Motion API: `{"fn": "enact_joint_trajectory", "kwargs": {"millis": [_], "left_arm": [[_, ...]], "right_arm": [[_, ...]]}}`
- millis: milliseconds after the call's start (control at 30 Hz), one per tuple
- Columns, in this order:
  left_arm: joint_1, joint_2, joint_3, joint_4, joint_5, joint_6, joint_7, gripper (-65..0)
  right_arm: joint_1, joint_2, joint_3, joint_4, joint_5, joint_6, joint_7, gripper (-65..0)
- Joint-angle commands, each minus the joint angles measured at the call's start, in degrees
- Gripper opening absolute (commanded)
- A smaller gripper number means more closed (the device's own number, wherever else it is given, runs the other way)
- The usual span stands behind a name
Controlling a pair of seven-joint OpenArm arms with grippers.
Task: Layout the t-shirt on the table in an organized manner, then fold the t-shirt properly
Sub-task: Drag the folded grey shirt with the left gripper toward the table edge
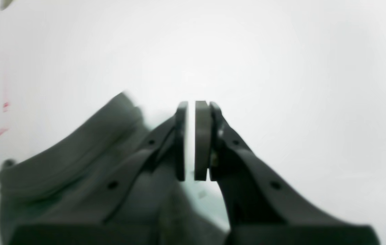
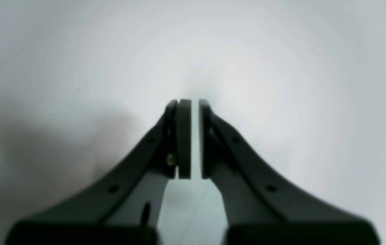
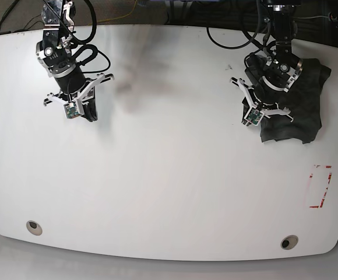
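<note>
The white table (image 3: 169,192) is mostly bare up front, just two round grommets (image 3: 34,227) and a red tape rectangle (image 3: 320,186). Farther back the t-shirt (image 3: 300,111) sits in a loosely folded bundle at the table's side, under the left gripper (image 1: 190,141), whose jaws are together on nothing. The right gripper (image 2: 190,139) is shut too, empty, well apart from the cloth. I reckon a blind pinch into that bundle could catch several layers and drag the shirt toward the edge. Cables trail behind the table
</note>
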Motion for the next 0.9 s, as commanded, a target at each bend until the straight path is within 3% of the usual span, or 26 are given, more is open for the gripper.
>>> {"fn": "enact_joint_trajectory", "kwargs": {"millis": [0,267,600,867], "left_arm": [[-0.60,1.22,-0.30,-0.37,-0.25,0.90,-1.28,-62.9],[-0.33,2.45,-1.35,-5.55,-0.25,1.08,-1.37,-62.9],[-0.24,2.10,-10.49,-7.49,-0.34,0.64,-1.37,-62.9],[-0.42,-3.79,-15.24,-11.97,-0.60,0.55,-1.37,-62.9]], "right_arm": [[0.43,0.48,0.39,1.25,0.61,-0.13,1.48,-61.6],[0.43,0.48,0.39,1.25,0.61,-0.13,1.48,-61.6],[0.25,0.48,0.39,1.16,0.61,-0.13,1.48,-61.6],[0.16,0.48,0.30,1.25,0.69,-0.13,1.48,-61.6]]}}
